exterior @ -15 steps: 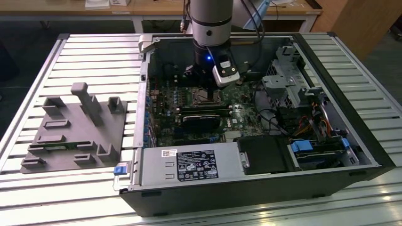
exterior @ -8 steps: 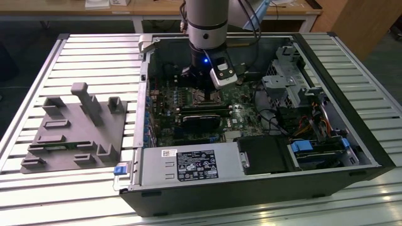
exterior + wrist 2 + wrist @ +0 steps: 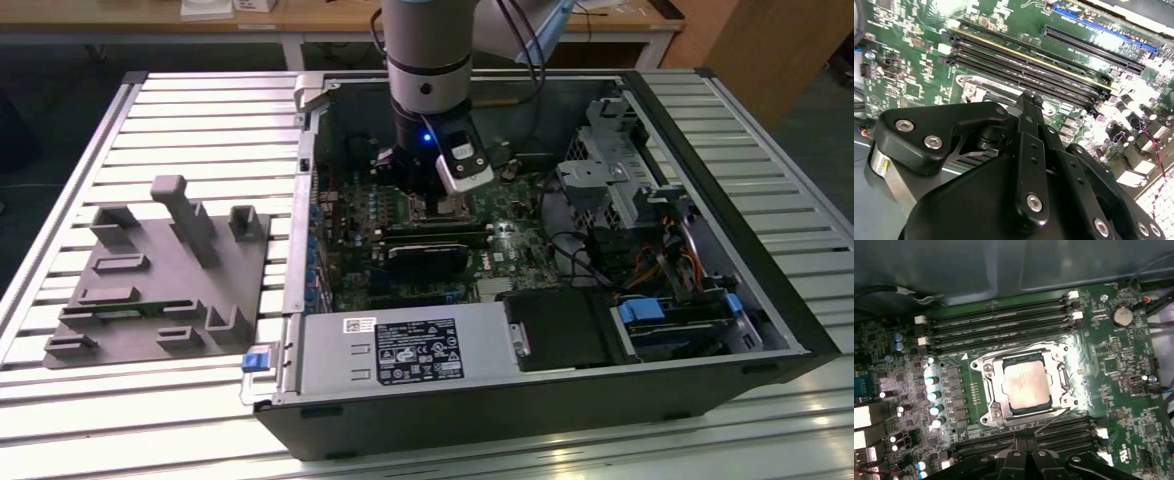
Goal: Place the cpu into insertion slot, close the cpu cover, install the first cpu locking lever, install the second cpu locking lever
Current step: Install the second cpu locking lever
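In the first wrist view the cpu point(image 3: 1026, 385), dull silver-tan, lies flat in the insertion slot point(image 3: 985, 416) on the green board. The cpu cover point(image 3: 992, 390), a silvery frame, lies down around it. One thin wire locking lever point(image 3: 1054, 420) slants from the socket's corner toward my fingertips. Another lever point(image 3: 1019, 349) runs along the socket's opposite side. My gripper point(image 3: 1026, 446) is shut, fingers pressed together just beside the socket, with nothing seen between them. The second wrist view shows the gripper point(image 3: 1029, 99) above a corner of the socket point(image 3: 970, 89). In the exterior view the gripper point(image 3: 434, 203) reaches down into the open computer case.
Long black memory slots point(image 3: 999, 322) flank the socket on both sides. A black memory module point(image 3: 427, 245), the power supply point(image 3: 387, 350) and a drive cage point(image 3: 614, 170) crowd the case. A grey fixture point(image 3: 160, 270) sits on the slatted table at the exterior view's left.
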`<act>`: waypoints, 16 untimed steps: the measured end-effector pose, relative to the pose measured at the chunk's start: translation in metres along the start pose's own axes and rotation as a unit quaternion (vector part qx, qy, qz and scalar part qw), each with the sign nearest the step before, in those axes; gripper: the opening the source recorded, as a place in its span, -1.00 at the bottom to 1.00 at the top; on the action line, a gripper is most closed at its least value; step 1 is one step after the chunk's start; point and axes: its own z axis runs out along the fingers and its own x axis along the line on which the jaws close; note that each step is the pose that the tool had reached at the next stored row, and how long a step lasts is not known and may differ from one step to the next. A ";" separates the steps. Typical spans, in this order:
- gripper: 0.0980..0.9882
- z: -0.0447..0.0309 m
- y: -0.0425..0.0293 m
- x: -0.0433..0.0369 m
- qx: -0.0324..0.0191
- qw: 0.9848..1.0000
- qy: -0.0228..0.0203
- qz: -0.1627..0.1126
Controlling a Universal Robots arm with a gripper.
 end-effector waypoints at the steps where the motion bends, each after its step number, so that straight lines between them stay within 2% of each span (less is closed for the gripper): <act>1: -0.98 0.0009 -0.0011 0.0004 0.000 1.000 0.000 -0.001; 9: -0.98 0.0086 -0.0063 0.0022 -0.005 1.000 0.001 -0.004; 16: -0.98 0.0091 -0.0064 0.0024 -0.005 1.000 0.002 -0.004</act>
